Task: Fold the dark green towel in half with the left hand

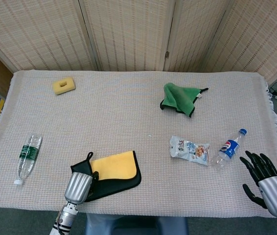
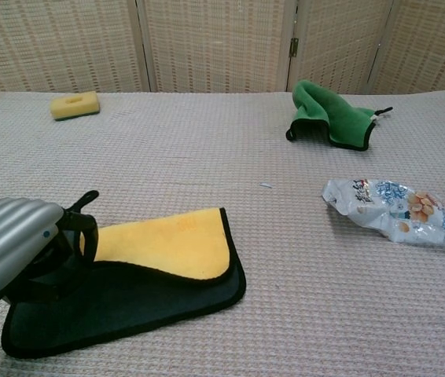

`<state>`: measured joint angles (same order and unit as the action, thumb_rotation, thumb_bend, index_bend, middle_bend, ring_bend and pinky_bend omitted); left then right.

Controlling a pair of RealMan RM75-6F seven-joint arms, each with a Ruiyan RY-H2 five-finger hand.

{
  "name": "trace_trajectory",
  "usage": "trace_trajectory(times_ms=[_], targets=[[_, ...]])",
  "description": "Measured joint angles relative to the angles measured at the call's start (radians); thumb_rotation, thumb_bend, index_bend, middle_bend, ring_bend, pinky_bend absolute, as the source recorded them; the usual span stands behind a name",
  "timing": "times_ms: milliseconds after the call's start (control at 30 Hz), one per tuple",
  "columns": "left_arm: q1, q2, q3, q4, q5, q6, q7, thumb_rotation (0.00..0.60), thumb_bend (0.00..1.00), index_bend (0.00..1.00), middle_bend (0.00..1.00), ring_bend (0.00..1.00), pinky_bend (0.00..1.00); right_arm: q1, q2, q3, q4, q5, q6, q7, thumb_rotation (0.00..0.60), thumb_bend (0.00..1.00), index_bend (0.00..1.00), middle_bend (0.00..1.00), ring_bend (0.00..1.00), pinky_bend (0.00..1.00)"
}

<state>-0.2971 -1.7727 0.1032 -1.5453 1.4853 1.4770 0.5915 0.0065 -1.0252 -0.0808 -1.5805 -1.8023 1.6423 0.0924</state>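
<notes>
**Towel half-turned at the near left edge**

Head view: the left hand (image 1: 78,186) grips the left corner of the dark green towel (image 1: 116,177), which lies at the near left of the table (image 1: 128,122) with its yellow underside (image 1: 114,166) folded over the dark face. Far left sits a yellow sponge (image 1: 63,86); a clear bottle (image 1: 28,157) lies at the left edge. A light green cloth (image 1: 180,98) is bunched far right. A snack packet (image 1: 189,150) and a blue-capped bottle (image 1: 229,148) lie just beside each other near the right hand (image 1: 268,183), whose fingers are spread and hold nothing.

Chest view: the left hand (image 2: 14,247) covers the towel's left corner, its hanging loop (image 2: 83,200) sticking out beside it. The snack packet (image 2: 395,210) lies well apart to the right.
</notes>
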Motion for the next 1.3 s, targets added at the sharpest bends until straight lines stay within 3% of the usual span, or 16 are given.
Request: trace_trajectory(times_ms=[267,1300], targets=[[0.026,-0.022,-0.006,-0.009,0.009,-0.012,0.025,0.600,0.50,0.64,1.00,1.00,1.00,-0.005,0.041,0.015,0.020,0.030,0.051,0.150,0.600,0.46,0.00,0.00,0.00,0.00],[0.116,-0.044,0.017,0.006,0.086,-0.021,0.069,0.600,0.50,0.64,1.00,1.00,1.00,-0.003,0.044,0.012,0.024,0.008,0.039,0.145,0.600,0.46,0.00,0.00,0.00,0.00]])
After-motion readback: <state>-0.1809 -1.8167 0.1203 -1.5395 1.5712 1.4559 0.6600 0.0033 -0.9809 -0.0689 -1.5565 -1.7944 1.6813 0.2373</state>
